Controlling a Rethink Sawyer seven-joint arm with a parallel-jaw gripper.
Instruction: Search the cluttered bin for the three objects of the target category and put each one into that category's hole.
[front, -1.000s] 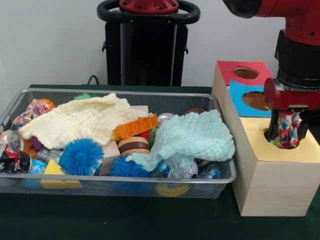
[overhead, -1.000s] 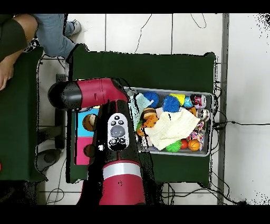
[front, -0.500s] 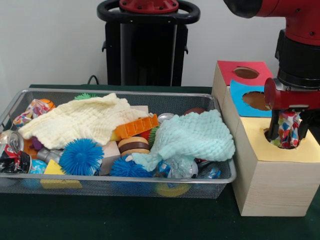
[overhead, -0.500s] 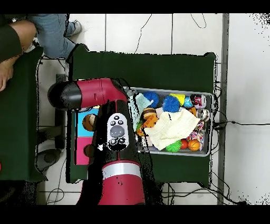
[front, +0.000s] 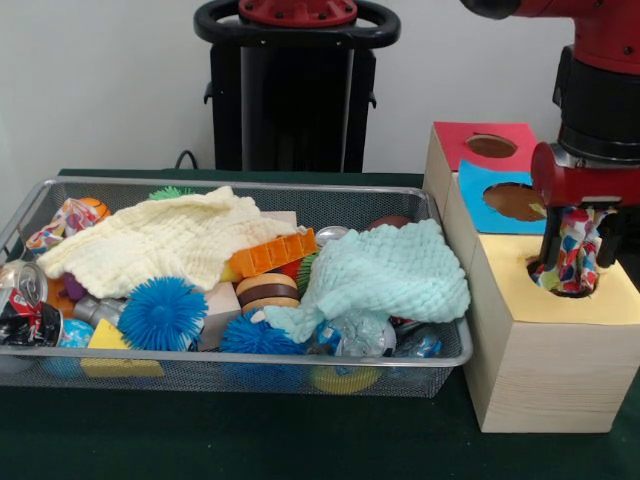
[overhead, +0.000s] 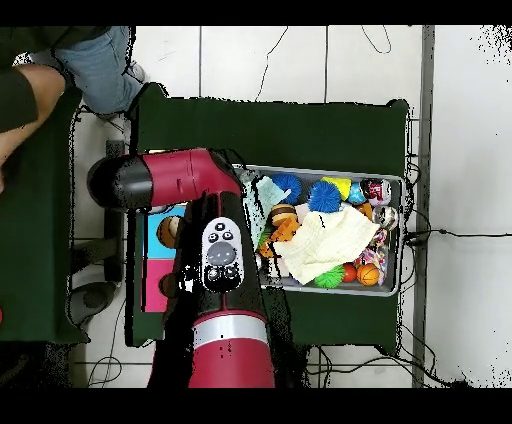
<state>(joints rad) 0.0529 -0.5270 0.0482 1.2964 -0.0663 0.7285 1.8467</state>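
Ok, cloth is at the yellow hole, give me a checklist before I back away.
1. Patterned cloth over the yellow hole: ok, its lower end hangs into the opening.
2. Gripper jaws open around the cloth: ok.
3. Cloth clear of the blue hole and red hole: ok.
4. Cloth fully below the rim: not ok, most of it shows above.
5. Hole free underneath: cannot tell.
6. Bin undisturbed: ok.

2 cloths (front: 165, 240) (front: 385, 270), 2 blue spiky balls (front: 162, 313) — 3 box holes (front: 492, 146).
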